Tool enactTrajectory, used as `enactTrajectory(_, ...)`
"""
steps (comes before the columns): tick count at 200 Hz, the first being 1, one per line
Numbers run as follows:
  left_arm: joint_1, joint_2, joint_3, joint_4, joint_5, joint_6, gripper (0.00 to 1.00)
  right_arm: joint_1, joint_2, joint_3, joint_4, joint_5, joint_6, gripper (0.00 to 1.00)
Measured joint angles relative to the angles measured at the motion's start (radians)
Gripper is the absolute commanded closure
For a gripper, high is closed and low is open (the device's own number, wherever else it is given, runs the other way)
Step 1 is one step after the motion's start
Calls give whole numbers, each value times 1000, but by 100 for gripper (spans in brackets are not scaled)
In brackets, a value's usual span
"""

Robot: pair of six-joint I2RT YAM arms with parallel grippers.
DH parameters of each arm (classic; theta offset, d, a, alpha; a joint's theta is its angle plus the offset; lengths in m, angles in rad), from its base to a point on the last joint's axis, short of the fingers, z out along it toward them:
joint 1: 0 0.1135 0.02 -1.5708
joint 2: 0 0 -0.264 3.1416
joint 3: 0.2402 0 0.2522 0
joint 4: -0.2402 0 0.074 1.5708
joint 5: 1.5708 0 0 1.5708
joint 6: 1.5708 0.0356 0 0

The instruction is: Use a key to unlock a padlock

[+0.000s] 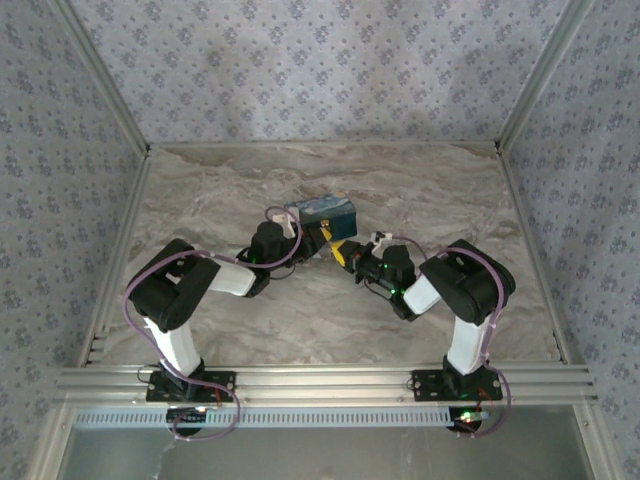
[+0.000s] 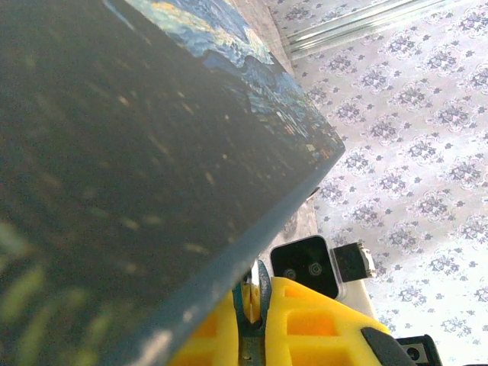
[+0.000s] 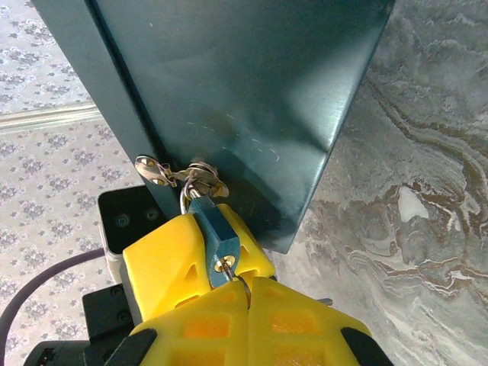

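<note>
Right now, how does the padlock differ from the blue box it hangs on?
The padlock is tiny; the blue box dwarfs it. The padlock is plain mid blue, the box darker teal with a painted top. The padlock hangs from the hasp, pinched by the fingers of the left gripper; the box rests on the table. Both are bluish.

Box (image 1: 322, 212): on the desk (image 1: 200, 200), just above the centre of the top view.
Claws: they meet just below the box, the left claw (image 1: 318, 236) coming from the left and the right claw (image 1: 347, 254) from the lower right.
Hasp (image 3: 175, 174): on the box's lower-left edge, centre-left in the right wrist view.
Padlock (image 3: 217, 232): hangs below the hasp, between the left claw's pads (image 3: 164, 263).
Key (image 3: 238, 278): at the padlock's lower end, running into the seam between the right claw's pads (image 3: 198, 320) at bottom centre.
</note>
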Motion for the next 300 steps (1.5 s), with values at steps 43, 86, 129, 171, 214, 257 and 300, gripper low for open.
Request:
enactTrajectory(43, 0, 0, -2, 11, 0, -6, 95, 0, 0, 10, 0, 2, 10, 100)
enactTrajectory(86, 0, 0, -2, 11, -2, -7, 99, 2, 0, 10, 0, 8, 10, 100)
enactTrajectory(129, -10, 0, -2, 11, -39, -14, 100, 2, 27, 37, 4, 8, 10, 100)
enactTrajectory(171, -24, 0, -3, 24, -106, -25, 100, -1, 40, 61, 0, 8, 10, 100)
enactTrajectory(214, -31, 0, -29, 48, -121, -32, 100, -1, 40, 62, -13, -3, 9, 100)
enactTrajectory(257, -31, 0, -37, 51, -124, -32, 100, -5, 45, 61, -16, -23, 9, 97)
enactTrajectory(300, -33, 0, -45, 36, -74, -23, 100, -16, 46, 26, -5, -38, -5, 75)
